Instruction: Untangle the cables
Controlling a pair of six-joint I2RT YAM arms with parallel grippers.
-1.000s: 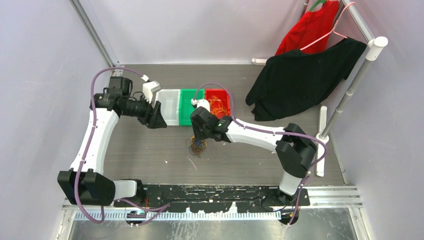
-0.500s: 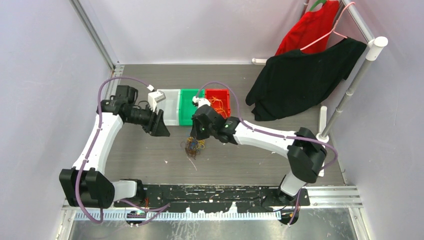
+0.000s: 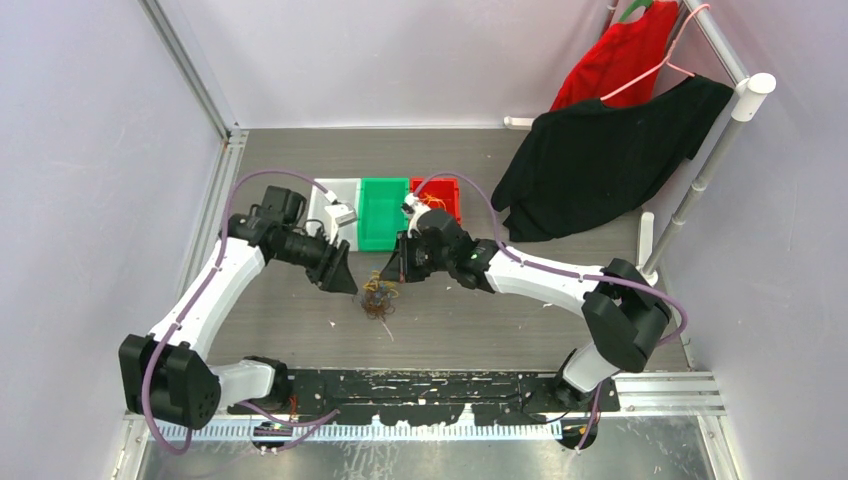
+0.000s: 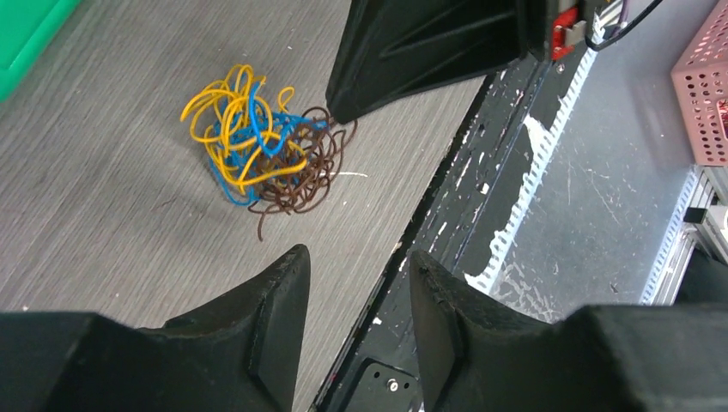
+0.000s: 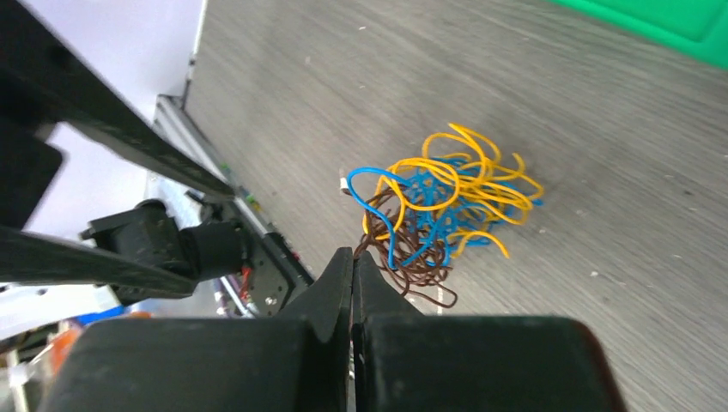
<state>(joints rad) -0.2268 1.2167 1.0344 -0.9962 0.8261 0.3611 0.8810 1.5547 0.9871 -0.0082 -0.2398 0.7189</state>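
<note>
The cables are one small tangle of orange-yellow, blue and dark brown strands (image 3: 378, 298) held up off the grey table by my right gripper, between my two grippers. In the right wrist view the tangle (image 5: 442, 210) lies just beyond my right gripper (image 5: 354, 255), which is shut with a brown strand pinched at its tips. From above, the right gripper (image 3: 392, 272) sits at the tangle's upper right. My left gripper (image 3: 346, 280) is open and empty just left of the tangle. In the left wrist view the tangle (image 4: 257, 154) lies ahead of the left gripper (image 4: 356, 255), with the right gripper's black finger (image 4: 412, 51) touching its brown part.
A white bin (image 3: 332, 205), a green bin (image 3: 382, 212) and a red bin (image 3: 442, 195) holding orange strands stand in a row behind the tangle. A black cloth (image 3: 600, 160) and a red cloth (image 3: 620, 50) hang at the back right. The black base rail (image 4: 481, 215) runs near.
My left arm has swung right and nearer, up to the tangle. My right gripper has risen and closed, and the tangle has shifted slightly left.
</note>
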